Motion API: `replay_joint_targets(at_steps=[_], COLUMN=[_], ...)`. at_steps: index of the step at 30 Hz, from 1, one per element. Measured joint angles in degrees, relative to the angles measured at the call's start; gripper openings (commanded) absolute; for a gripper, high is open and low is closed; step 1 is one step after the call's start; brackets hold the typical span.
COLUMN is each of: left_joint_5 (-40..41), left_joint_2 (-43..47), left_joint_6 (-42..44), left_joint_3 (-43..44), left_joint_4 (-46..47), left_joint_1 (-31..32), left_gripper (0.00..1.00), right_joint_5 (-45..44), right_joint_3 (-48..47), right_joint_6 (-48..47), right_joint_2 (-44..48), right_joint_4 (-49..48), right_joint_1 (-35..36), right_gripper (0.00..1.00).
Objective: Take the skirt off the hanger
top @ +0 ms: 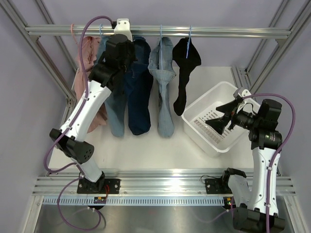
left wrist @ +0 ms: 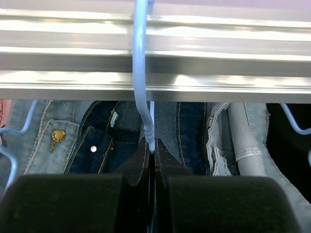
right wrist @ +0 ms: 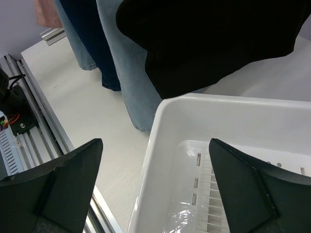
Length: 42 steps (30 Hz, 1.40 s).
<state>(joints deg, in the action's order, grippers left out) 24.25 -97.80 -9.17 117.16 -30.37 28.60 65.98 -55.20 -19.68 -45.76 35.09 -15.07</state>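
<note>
Overhead looks down; wrists close on hanger (left wrist: pixel 140 73), basket (right wrist: pixel 218 116).

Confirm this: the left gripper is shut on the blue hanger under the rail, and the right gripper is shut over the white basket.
Not quite: the right gripper is open, jaws wide over the white basket, as the right wrist view shows. The left gripper is shut on the blue hanger under the rail.
</note>
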Motion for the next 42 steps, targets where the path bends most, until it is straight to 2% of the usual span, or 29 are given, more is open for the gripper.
replay_joint_targets(at_steps=[11, 20, 23, 26, 30, 35, 42], left_joint_5=[-3.96, -7.08, -8.79, -10.80, -14.25, -19.02, -26.29], left_joint_2=[9.51, 13.29, 15.08, 18.73, 26.62, 36.98, 48.83], left_joint_6=[0.39, 0.37, 0.28, 0.09, 0.09, 0.37, 1.88], left_joint_3=[-5.70, -7.89, -10.97, -16.76, -26.73, -37.13, -49.13], left_joint_4=[2.47, 2.86, 3.02, 3.30, 3.56, 3.52, 4.68], left_joint_1=[-0.42, -0.42, -0.42, -0.42, -0.44, -0.42, -0.42], left_gripper=[0.00, 0.00, 0.00, 0.00, 0.00, 0.00, 0.00], right_joint_5=[3.82, 9.03, 9.09, 7.91, 2.84, -7.32, -23.69], right_joint_3=[-8.33, -13.51, -17.03, -20.65, -26.77, -38.53, -59.08], right_joint_6=[-7.41, -10.80, -11.72, -11.93, -10.43, -5.46, 1.09], right_joint_2=[-1.57, -4.85, -6.99, -9.22, -13.42, -22.03, -37.40], right_joint_4=[8.63, 13.92, 15.85, 16.98, 17.35, 17.44, 16.46], right_joint_1=[0.00, 0.15, 1.68, 5.33, 14.93, 28.79, 46.38], right_gripper=[1.00, 1.00, 0.99, 0.99, 0.96, 0.93, 0.98])
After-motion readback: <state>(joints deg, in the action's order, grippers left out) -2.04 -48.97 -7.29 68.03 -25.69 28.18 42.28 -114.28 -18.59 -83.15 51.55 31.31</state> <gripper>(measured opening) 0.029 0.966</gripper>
